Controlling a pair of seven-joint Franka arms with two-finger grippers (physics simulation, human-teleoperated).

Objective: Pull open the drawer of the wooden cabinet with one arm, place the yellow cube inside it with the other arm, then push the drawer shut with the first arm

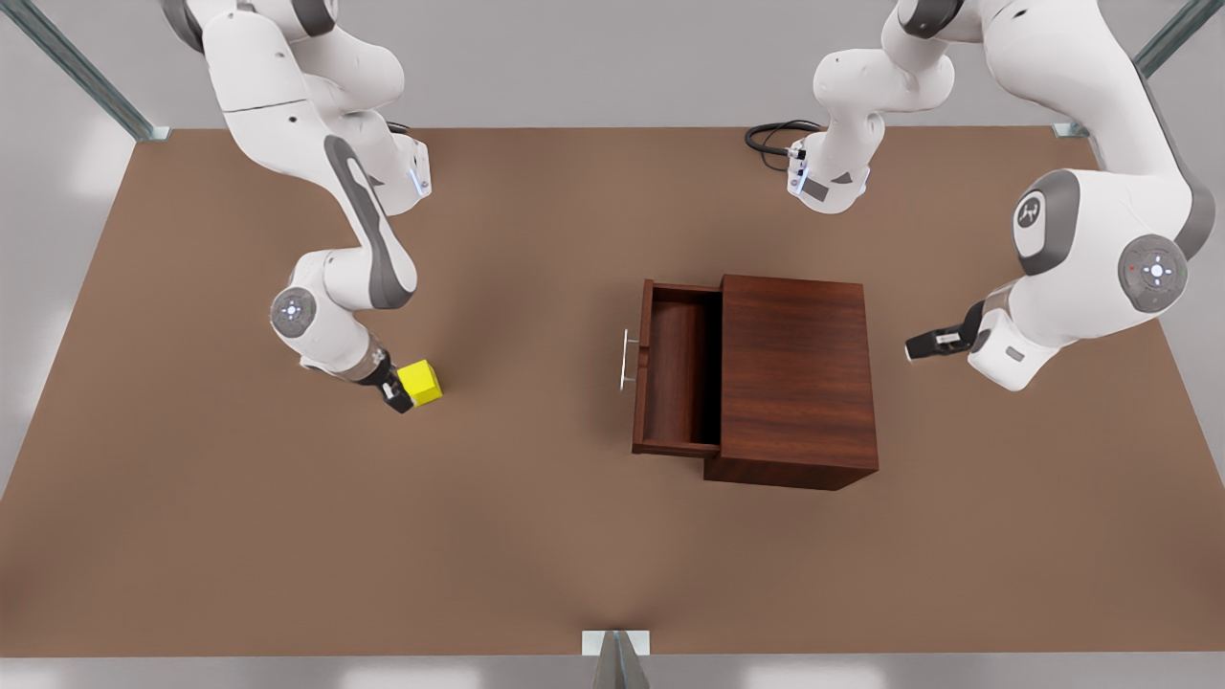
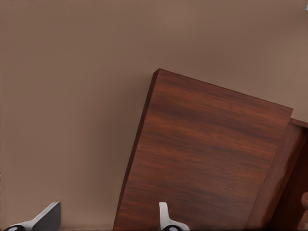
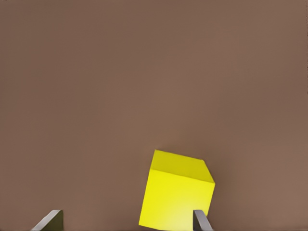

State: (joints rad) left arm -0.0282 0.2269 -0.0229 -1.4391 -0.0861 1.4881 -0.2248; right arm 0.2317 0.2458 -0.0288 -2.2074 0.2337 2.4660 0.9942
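Note:
The wooden cabinet (image 1: 796,378) stands right of the table's middle in the front view. Its drawer (image 1: 678,375) is pulled out toward the front view's left, empty inside, with the silver handle (image 1: 627,359) at its front. My left gripper (image 1: 924,346) hovers beside the cabinet's far side from the drawer, open and holding nothing; its fingers (image 2: 166,219) look over the cabinet top (image 2: 207,159). The yellow cube (image 1: 421,381) lies on the table at the front view's left. My right gripper (image 1: 394,392) is down at the cube (image 3: 175,192), open, one fingertip (image 3: 202,220) at the cube's edge.
The brown table (image 1: 536,555) has wide bare room between the cube and the drawer. A black cable (image 1: 770,142) loops near the back edge. Metal frame posts stand at the back corners and at the front edge's middle (image 1: 615,655).

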